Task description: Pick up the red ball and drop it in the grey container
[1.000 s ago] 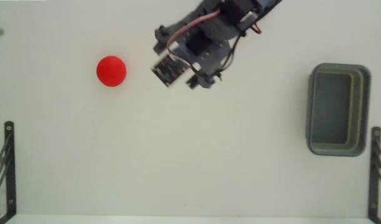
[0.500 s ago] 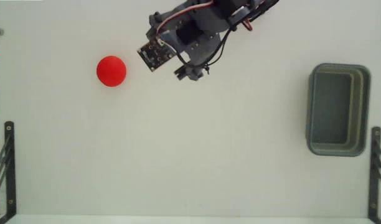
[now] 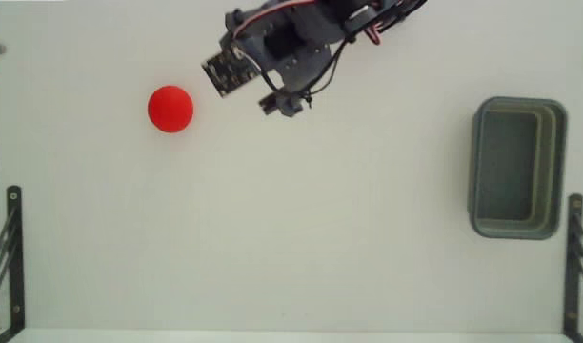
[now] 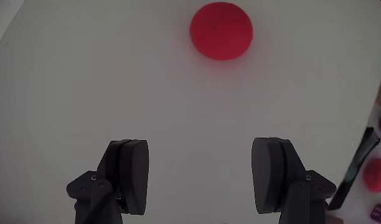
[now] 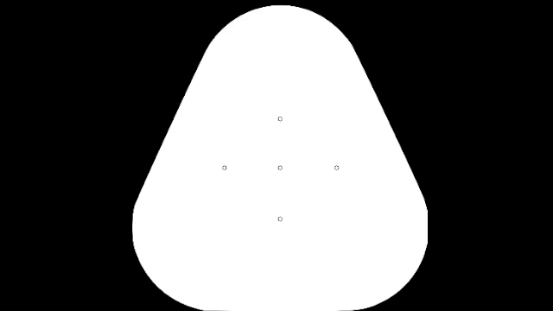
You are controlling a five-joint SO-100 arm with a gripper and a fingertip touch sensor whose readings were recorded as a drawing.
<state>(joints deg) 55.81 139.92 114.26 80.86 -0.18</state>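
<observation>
Toward the upper left of the fixed view, the small, smooth, bright red ball [image 3: 170, 109] sits alone on the plain white table [image 3: 291, 238], free on all sides, so an approach from the right looks unhindered. Just to its right, near the top edge, hangs the dark blue-grey arm with its trailing wires; its gripper itself is hard to make out there beneath the wrist hardware. From the wrist view the reason for that pose reads clearly: the ball [image 4: 221, 30] lies at the top centre of the frame, ahead of the two-finger gripper [image 4: 206, 177], whose dark fingers [image 4: 129, 176] are spread wide with nothing between them, apparently lined up to take the ball into the gap. Nothing is touching the ball yet. Far off at the right edge of the fixed view, well apart from both, rests the grey-green rectangular container with rounded corners and a stepped rim [image 3: 556, 167], its hollow bare and waiting, so the carry would cross most of the table.
</observation>
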